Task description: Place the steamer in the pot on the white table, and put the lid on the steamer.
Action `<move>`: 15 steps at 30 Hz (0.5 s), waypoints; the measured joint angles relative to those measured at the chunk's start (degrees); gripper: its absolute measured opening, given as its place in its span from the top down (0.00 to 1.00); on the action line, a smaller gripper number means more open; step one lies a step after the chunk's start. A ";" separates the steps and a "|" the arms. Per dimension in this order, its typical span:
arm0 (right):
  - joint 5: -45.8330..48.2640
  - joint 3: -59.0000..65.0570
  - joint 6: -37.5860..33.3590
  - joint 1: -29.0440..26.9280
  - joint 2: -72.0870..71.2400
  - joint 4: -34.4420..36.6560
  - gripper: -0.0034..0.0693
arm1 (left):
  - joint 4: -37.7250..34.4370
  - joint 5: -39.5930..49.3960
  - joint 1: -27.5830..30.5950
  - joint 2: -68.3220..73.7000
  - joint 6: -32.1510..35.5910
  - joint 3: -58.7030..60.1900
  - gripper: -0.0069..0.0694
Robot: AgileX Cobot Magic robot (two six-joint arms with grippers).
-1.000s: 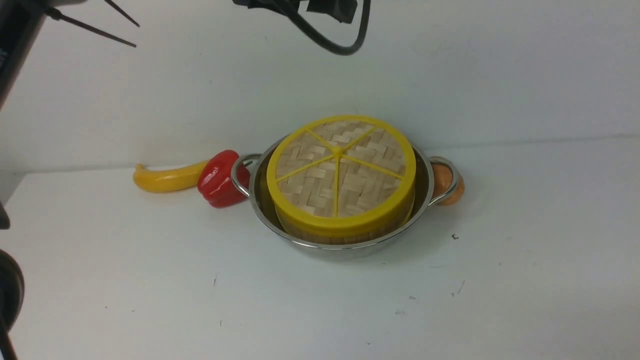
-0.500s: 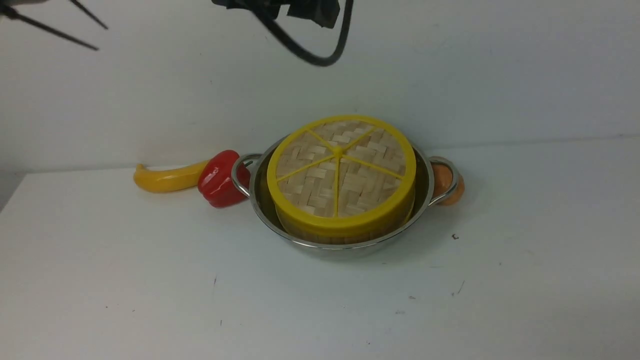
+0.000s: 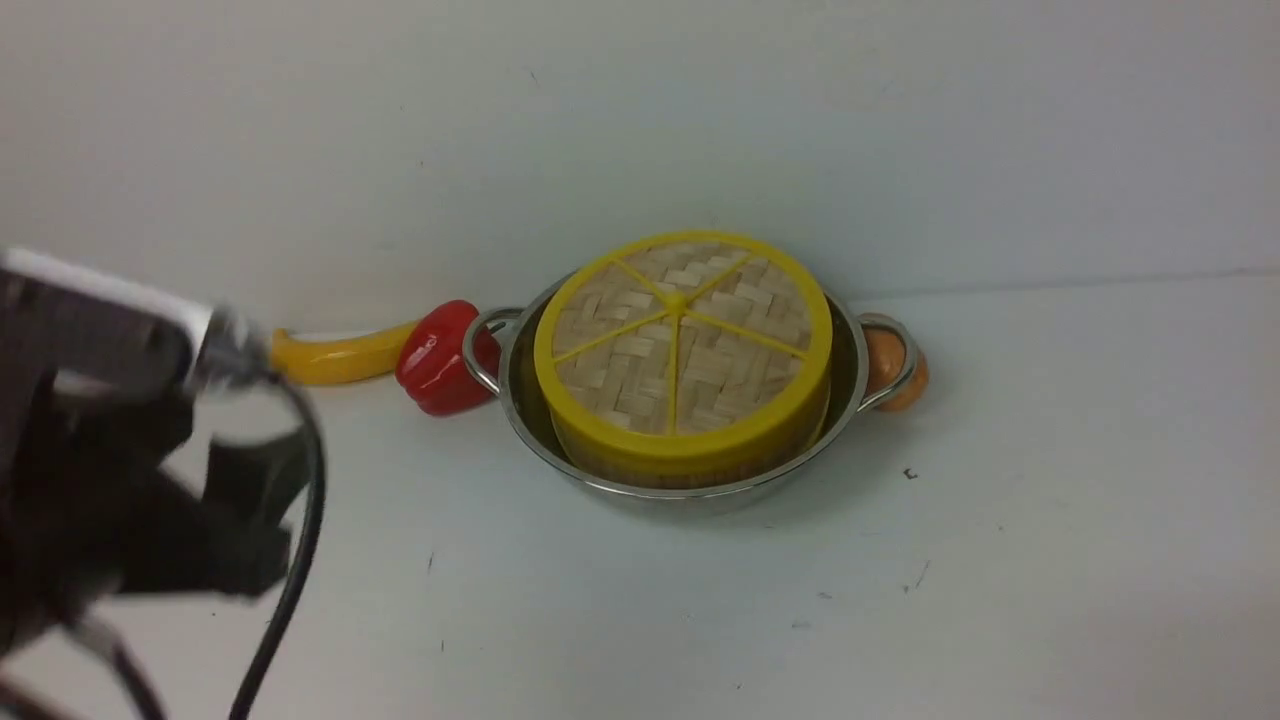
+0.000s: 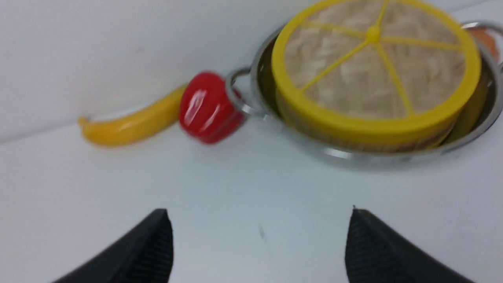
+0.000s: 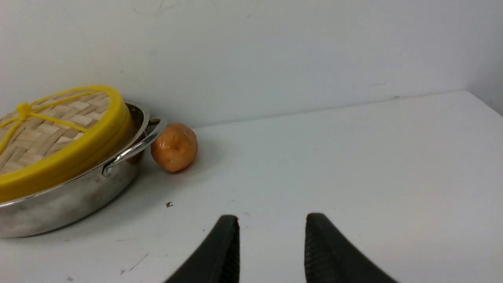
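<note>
The pot (image 3: 690,497) stands at the back of the white table (image 3: 1000,560). Inside it sits the steamer (image 3: 690,474), only a strip of its bamboo wall showing. The lid (image 3: 682,345) lies flat on the steamer, yellow spokes up. My left arm (image 3: 120,450) is a dark blur low at the left, well clear of the pot. In the left wrist view my left gripper (image 4: 259,220) is wide open over bare table, short of the pot (image 4: 353,155) and lid (image 4: 375,67). My right gripper (image 5: 272,222) is open and empty, to the right of the pot (image 5: 70,200).
A yellow banana (image 3: 335,357) and a red pepper (image 3: 437,358) lie against the pot's left handle. An orange round fruit (image 3: 898,368) sits behind the right handle. A white wall closes the back of the table.
My left arm has swung from the top of the front view down to the lower left. The pot, steamer and lid have not moved.
</note>
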 joint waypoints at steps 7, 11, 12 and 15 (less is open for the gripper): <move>0.00 0.00 0.00 0.00 0.00 0.00 0.61 | 0.00 -1.57 2.42 -23.18 0.23 19.27 0.20; 0.00 0.00 0.00 0.00 0.00 0.00 0.61 | 0.00 0.74 2.42 -34.95 0.28 24.56 0.20; 0.00 0.00 0.00 0.00 0.00 0.00 0.61 | 0.00 1.34 2.45 -36.53 0.28 25.14 0.20; -0.05 0.00 0.00 0.00 0.00 0.00 0.61 | -0.11 4.50 3.67 -42.88 0.28 27.70 0.20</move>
